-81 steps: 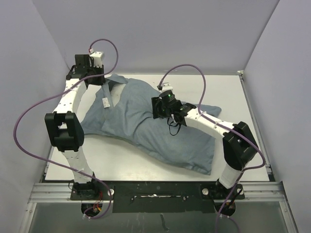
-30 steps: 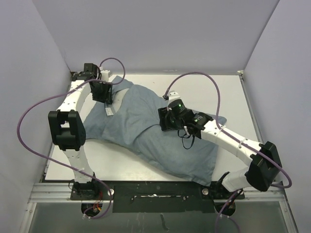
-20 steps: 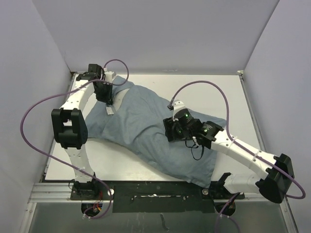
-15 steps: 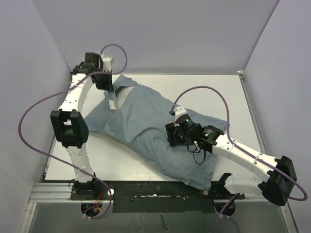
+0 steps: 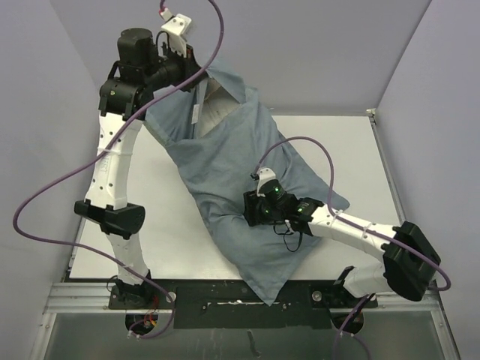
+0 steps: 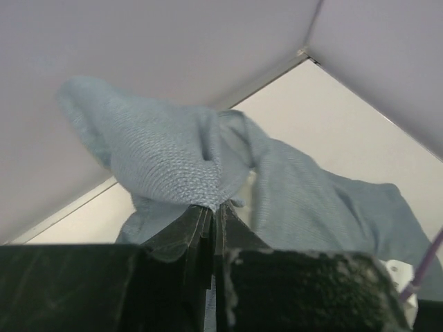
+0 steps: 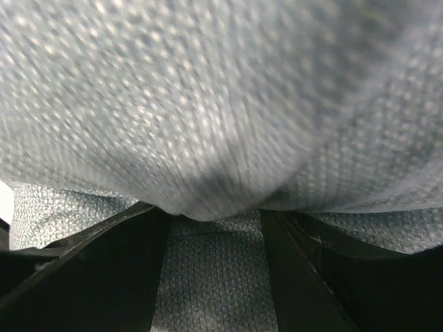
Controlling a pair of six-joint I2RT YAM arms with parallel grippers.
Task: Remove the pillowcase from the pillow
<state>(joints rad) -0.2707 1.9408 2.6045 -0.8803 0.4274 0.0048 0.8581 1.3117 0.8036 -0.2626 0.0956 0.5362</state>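
1. The left gripper [image 5: 189, 76] had risen from partway up at the far-left corner to high above the counter [image 5: 375, 150]. In the wrist view its jaws were pinched tight on a fold at the open end of the pillowcase [image 5: 240, 172].
2. That end of the pillowcase, which was already partly lifted 0.5 s before, now hung steeply from the left gripper, blue-grey reverse outward. The lower part still rested on the counter, and its near corner had slid left along the near edge.
3. The right gripper [image 5: 251, 210] had stayed low on the middle of the bundle. In its wrist view, fabric bulged between the 2 fingers [image 7: 138, 277], so it appeared clamped on the cover. Whether it also held the filling could not be told.
4. The pillow [image 5: 217, 101] remained inside the cover. It showed only as a pale patch at the raised mouth, if that patch was indeed the pillow.
5. Assessment: the lift tensioned the cover but did not separate the 2 items. With the mouth uppermost, the pillow would tend to settle deeper, so the removal was barely begun.
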